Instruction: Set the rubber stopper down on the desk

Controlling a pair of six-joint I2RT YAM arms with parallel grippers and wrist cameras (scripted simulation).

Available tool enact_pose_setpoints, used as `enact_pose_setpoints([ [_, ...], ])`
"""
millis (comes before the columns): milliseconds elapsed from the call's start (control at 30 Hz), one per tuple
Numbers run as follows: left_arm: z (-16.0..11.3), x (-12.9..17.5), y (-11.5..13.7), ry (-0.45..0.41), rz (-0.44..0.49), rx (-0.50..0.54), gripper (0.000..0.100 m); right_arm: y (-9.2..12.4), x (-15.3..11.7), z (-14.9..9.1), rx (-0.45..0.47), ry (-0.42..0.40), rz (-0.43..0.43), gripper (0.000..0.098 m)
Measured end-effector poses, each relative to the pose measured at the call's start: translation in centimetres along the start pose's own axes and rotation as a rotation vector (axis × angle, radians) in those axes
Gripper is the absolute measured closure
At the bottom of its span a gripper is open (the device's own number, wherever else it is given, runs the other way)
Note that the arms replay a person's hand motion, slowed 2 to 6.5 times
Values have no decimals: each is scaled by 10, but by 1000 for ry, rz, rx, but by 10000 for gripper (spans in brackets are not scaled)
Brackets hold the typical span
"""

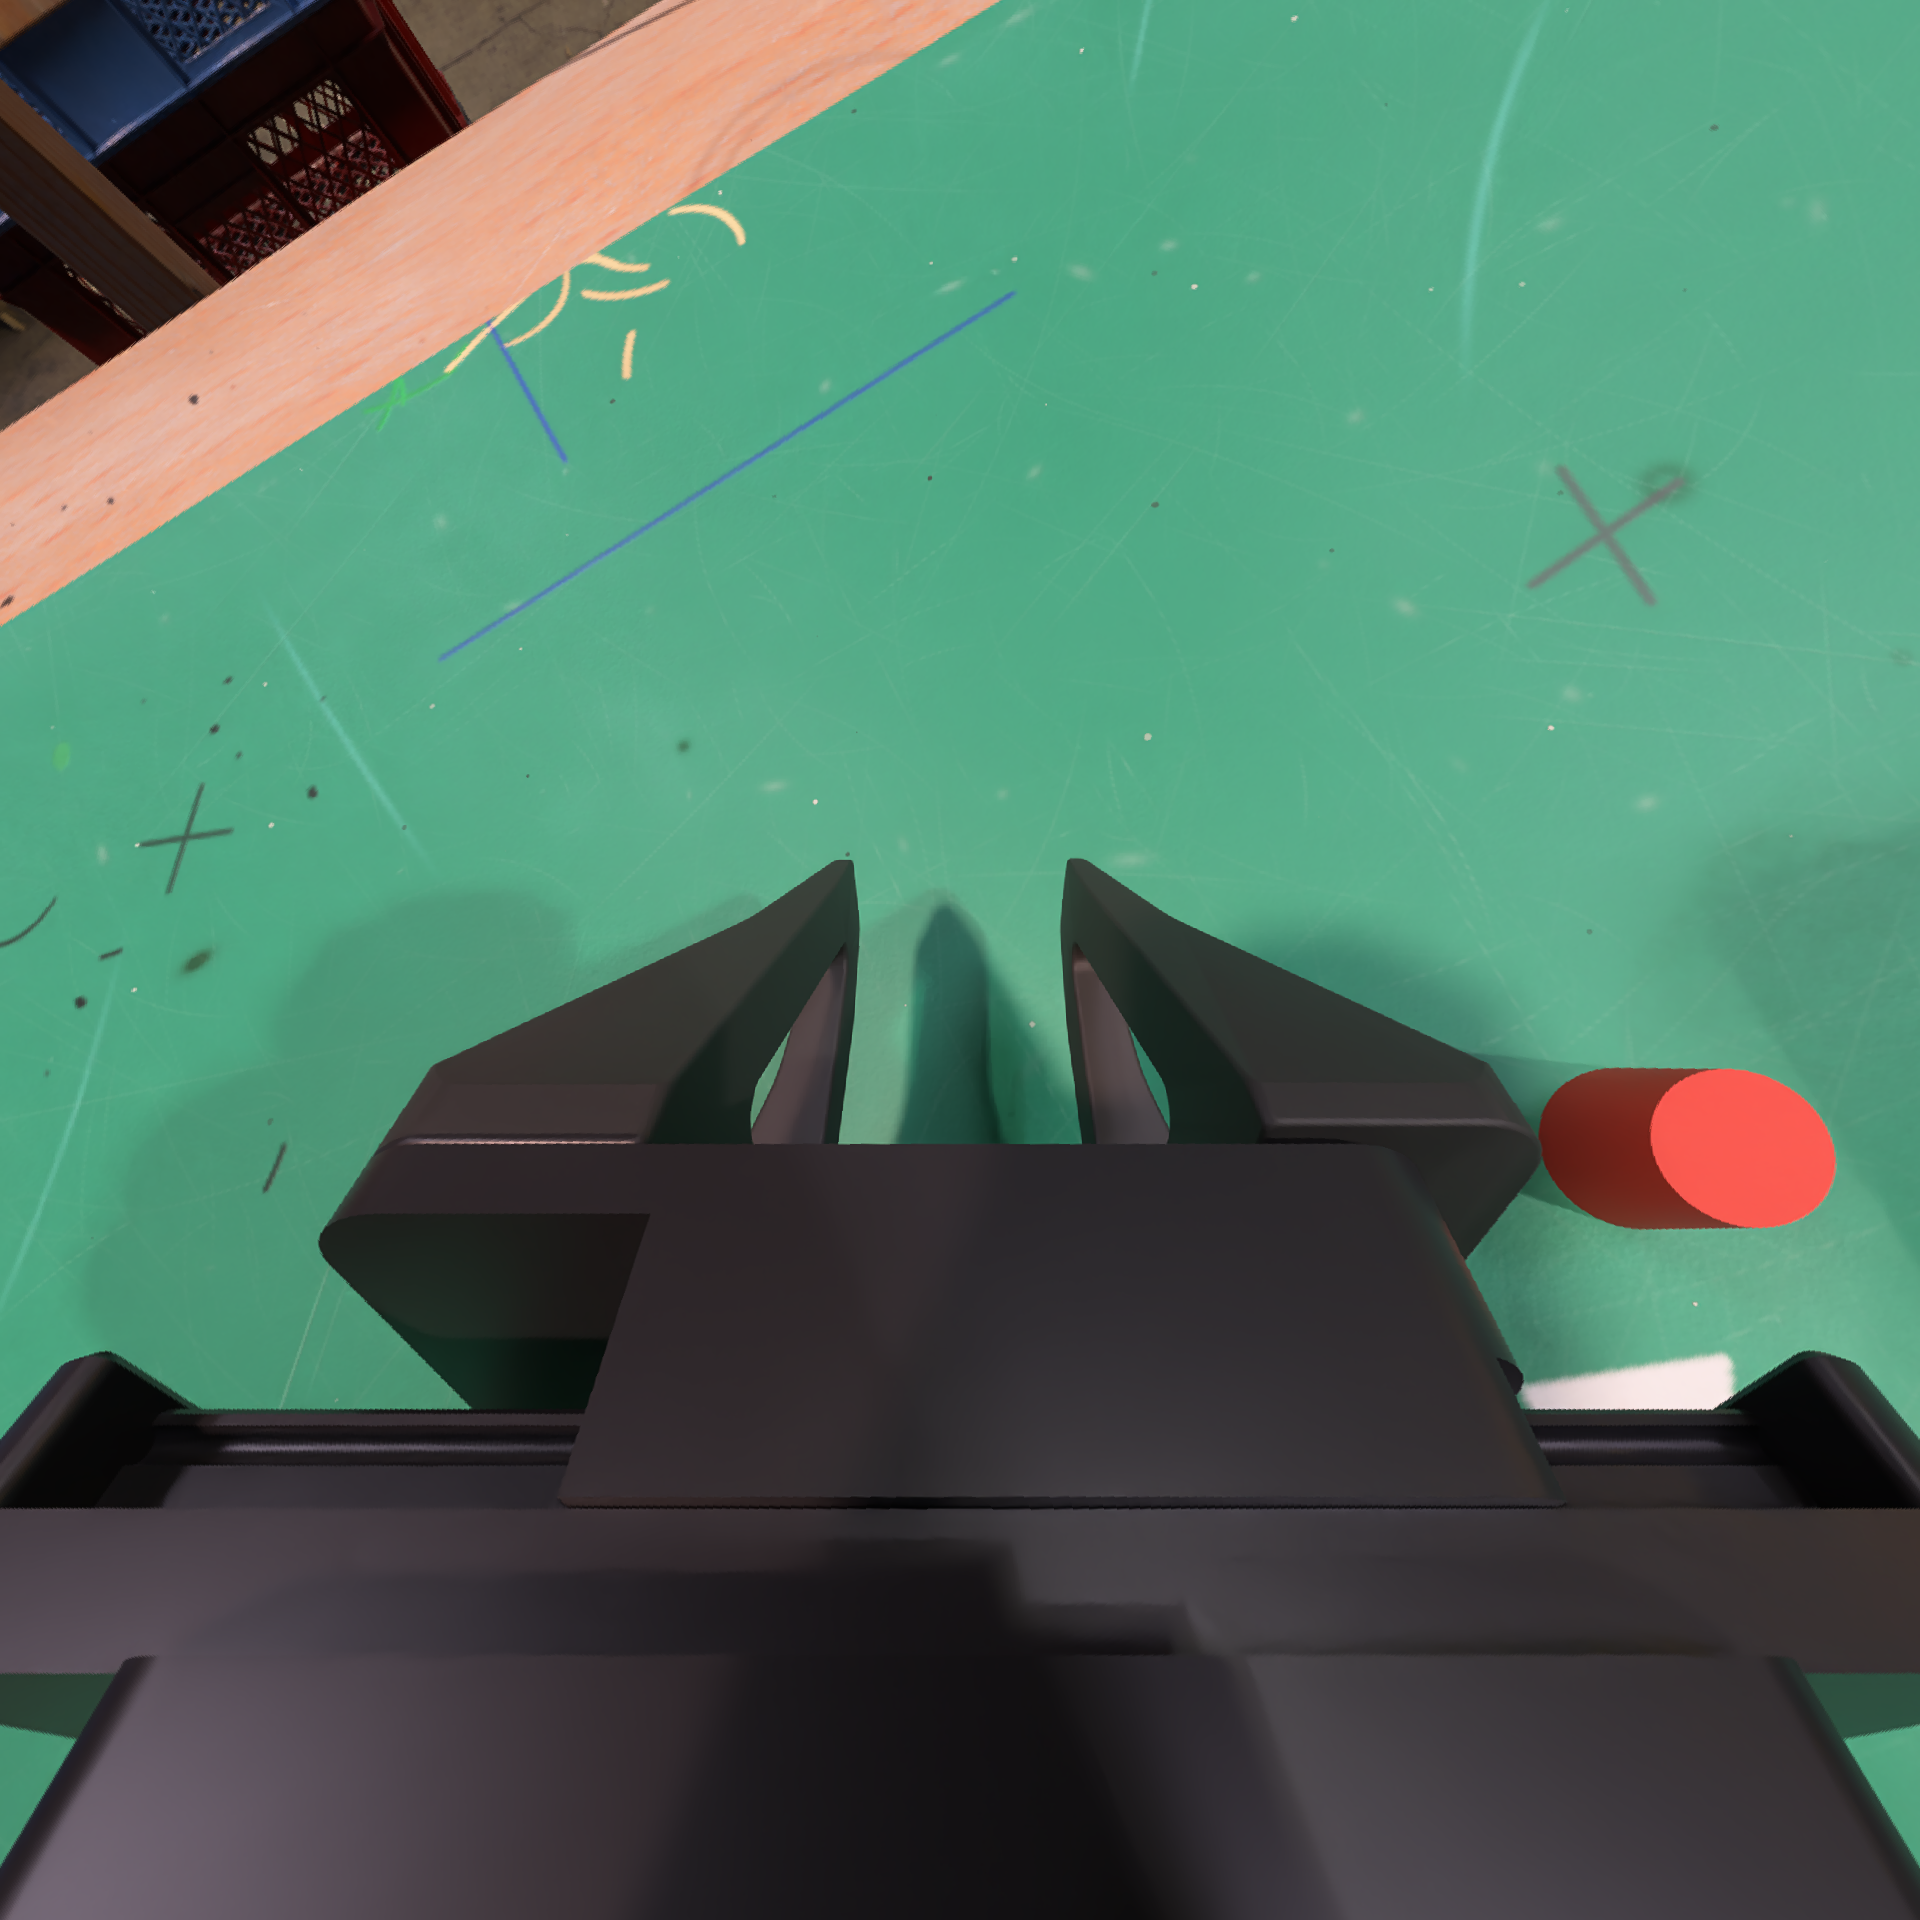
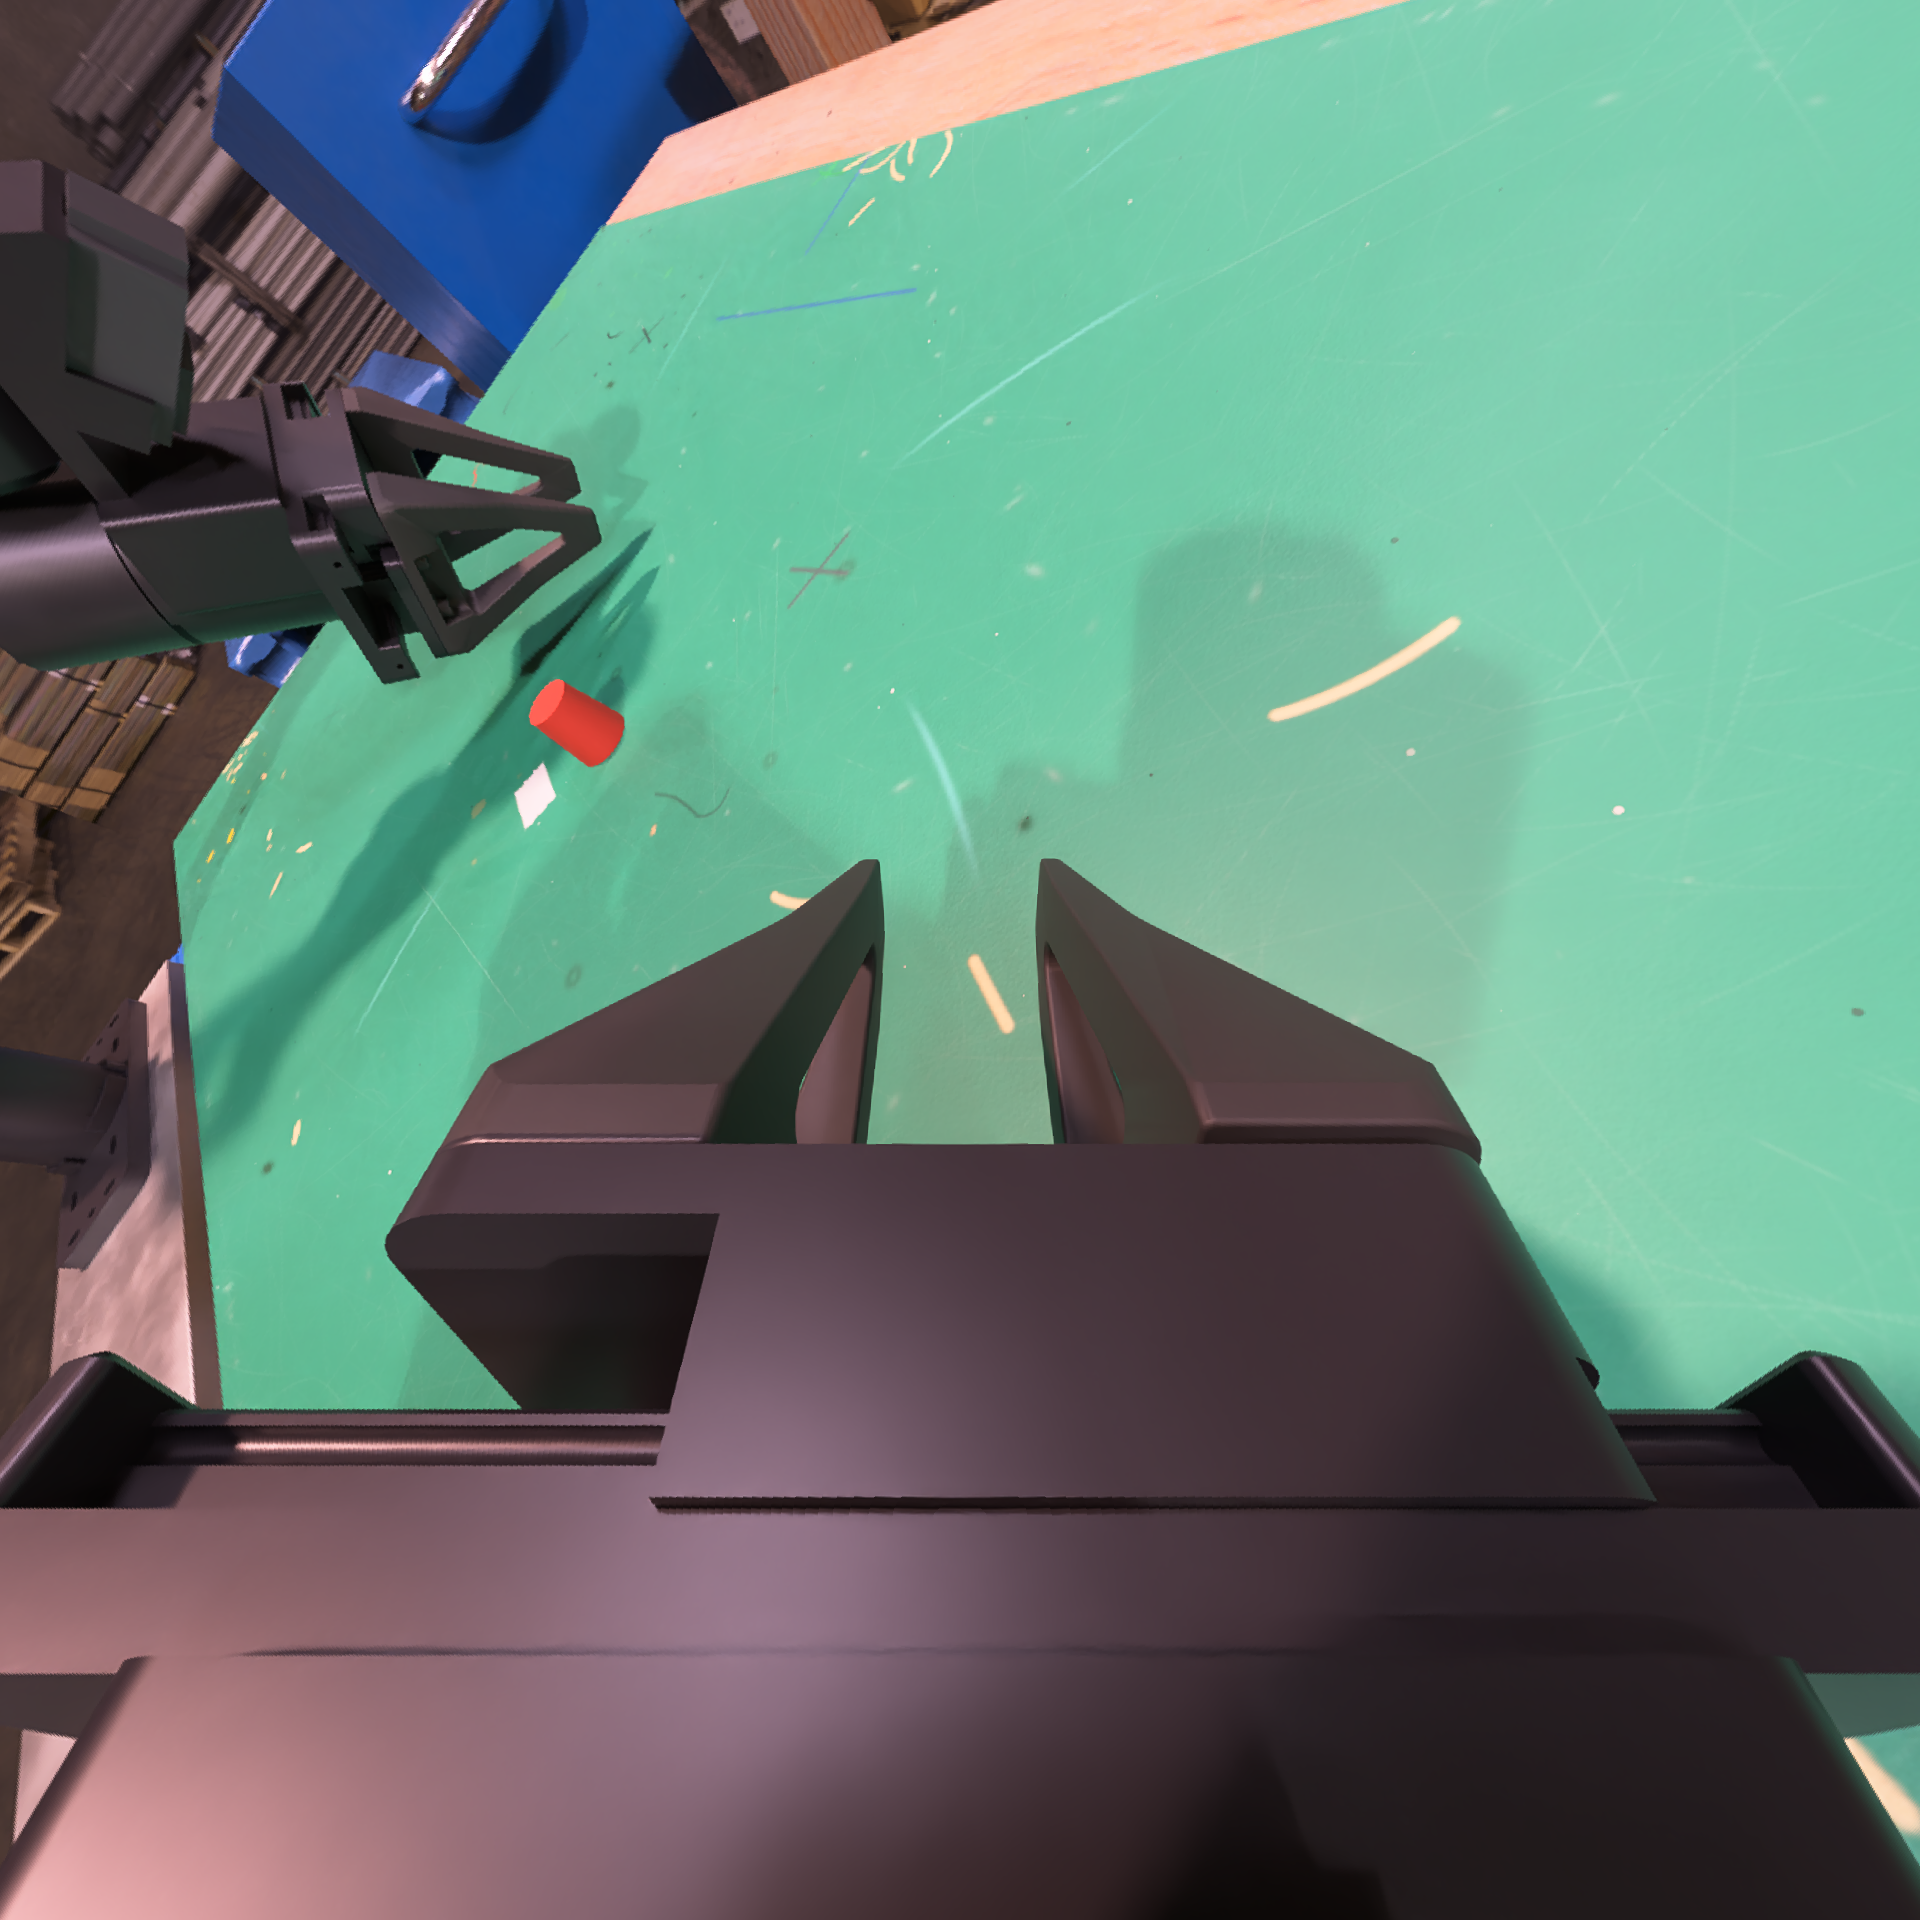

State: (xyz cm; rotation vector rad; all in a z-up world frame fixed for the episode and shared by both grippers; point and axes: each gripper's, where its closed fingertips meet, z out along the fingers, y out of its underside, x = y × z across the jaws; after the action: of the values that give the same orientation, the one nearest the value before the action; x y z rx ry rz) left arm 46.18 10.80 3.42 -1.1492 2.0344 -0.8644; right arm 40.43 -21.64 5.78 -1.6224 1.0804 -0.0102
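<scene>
From my left wrist camera the stopper (image 1: 1688,1148) stands upright on the green table (image 1: 1247,520), just right of my left gripper (image 1: 959,883) and not between its fingers. Those fingers are spread with only mat and shadow in the gap, so nothing is being held. That reads to me as a finished release: the red cylinder has its flat end toward the lens and casts a shadow straight onto the mat, so I judge it down and resting, though this wide-angle view is a poor one for confirming full contact.

The right wrist camera backs that up — the stopper (image 2: 577,722) sits on the table (image 2: 1351,416) just beside the left gripper (image 2: 561,520), with a small white scrap (image 2: 535,798) near it. My right gripper (image 2: 959,883) is well apart from all this, fingers parted and empty; it seems parked clear so the left arm has room.

If anything remains, it is only pulling the left arm away without nudging the stopper — it could tip over.
</scene>
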Motion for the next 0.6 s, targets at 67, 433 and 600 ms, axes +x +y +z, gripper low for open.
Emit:
enact_pose_setpoints([
  [67, 0, 0, 0, 0, 0, 0, 671, -1, 0, 0, 6, -2, 2, 729],
  [433, 1, -1, 1, -4, 1, -10, 678, 5, 0, 2, -12, -21, 31, 728],
  [600, 2, 0, 2, -2, 2, -17, 686, 6, 0, 2, -16, -22, 33, 728],
])
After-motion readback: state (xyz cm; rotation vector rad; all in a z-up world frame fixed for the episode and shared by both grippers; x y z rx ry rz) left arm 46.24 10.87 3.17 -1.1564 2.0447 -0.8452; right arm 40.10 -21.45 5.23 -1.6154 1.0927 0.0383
